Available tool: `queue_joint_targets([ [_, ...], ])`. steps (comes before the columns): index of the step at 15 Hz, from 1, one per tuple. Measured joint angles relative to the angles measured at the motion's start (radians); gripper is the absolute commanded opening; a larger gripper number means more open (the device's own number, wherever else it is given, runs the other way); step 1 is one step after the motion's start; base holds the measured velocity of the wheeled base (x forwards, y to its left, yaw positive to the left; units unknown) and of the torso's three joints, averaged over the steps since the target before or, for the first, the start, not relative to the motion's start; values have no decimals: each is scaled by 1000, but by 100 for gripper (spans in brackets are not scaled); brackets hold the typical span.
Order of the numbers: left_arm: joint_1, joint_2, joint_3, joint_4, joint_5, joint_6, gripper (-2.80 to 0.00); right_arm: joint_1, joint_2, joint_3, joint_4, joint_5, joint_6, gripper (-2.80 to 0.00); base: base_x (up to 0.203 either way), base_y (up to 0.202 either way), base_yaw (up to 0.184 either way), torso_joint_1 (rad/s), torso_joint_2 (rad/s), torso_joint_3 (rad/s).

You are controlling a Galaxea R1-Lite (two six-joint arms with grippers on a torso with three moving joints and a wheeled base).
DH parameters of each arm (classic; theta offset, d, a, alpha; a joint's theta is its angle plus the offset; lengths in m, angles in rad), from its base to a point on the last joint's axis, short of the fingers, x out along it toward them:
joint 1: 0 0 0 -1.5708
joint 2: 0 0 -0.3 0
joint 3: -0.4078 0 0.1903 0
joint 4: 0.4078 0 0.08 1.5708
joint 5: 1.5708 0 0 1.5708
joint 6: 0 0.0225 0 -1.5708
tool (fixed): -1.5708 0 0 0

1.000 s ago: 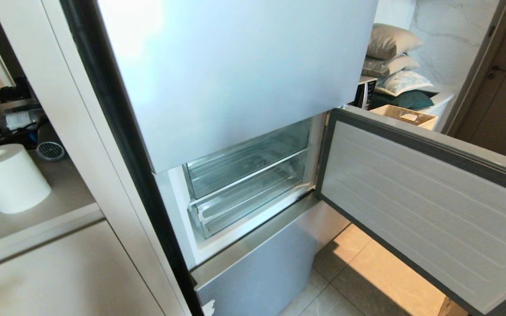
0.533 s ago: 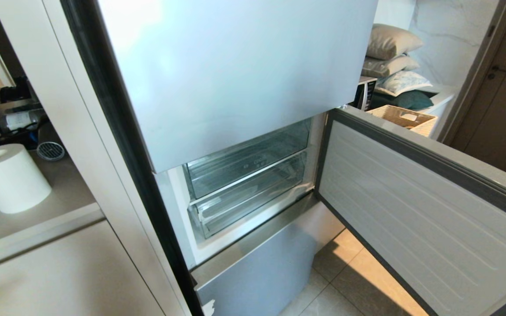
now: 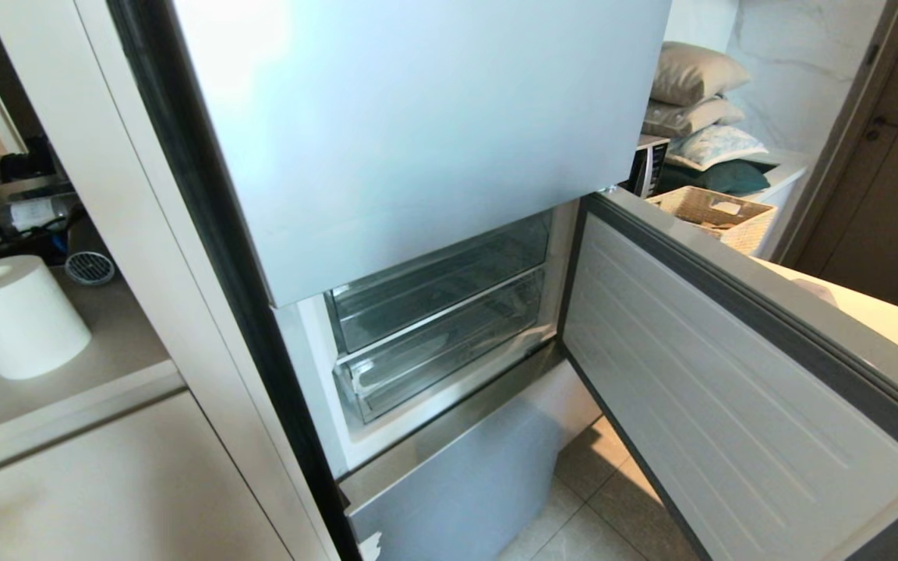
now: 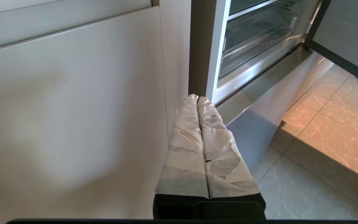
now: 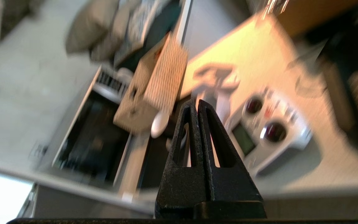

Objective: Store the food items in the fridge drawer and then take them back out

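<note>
Kitchen corner, tiled floor [image 4: 322, 130]. Fridge compartment door [image 3: 730, 374] swung open; two clear drawers stacked inside, both pushed in, the lower being the fridge drawer [image 3: 441, 351]. No food visible in either. Paper roll [image 3: 16, 315] on counter at left. Left gripper [image 4: 197, 99]: taped fingers pressed together, low beside cabinet panel. Right gripper [image 5: 197, 104]: black fingers closed, empty, surroundings blurred.

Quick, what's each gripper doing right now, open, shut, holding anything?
Left gripper: shut, holding nothing, parked low beside the fridge.
Right gripper: shut, holding nothing.
</note>
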Motion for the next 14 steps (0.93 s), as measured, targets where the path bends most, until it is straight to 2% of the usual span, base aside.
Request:
queue_joint_targets([
  [2, 1, 0, 0, 0, 0, 0, -280, 123, 2, 71, 0, 5, 3, -280, 0, 0, 0, 0, 0, 0],
  [6, 0, 0, 0, 0, 0, 0, -280, 443, -6, 183, 14, 8, 51, -280, 0, 0, 0, 0, 0, 0],
  [10, 0, 0, 0, 0, 0, 0, -280, 769, -25, 216, 67, 7, 133, -280, 0, 0, 0, 0, 0, 0],
  [14, 0, 0, 0, 0, 0, 0, -280, 1022, -46, 208, 83, 0, 154, -280, 0, 0, 0, 0, 0, 0],
])
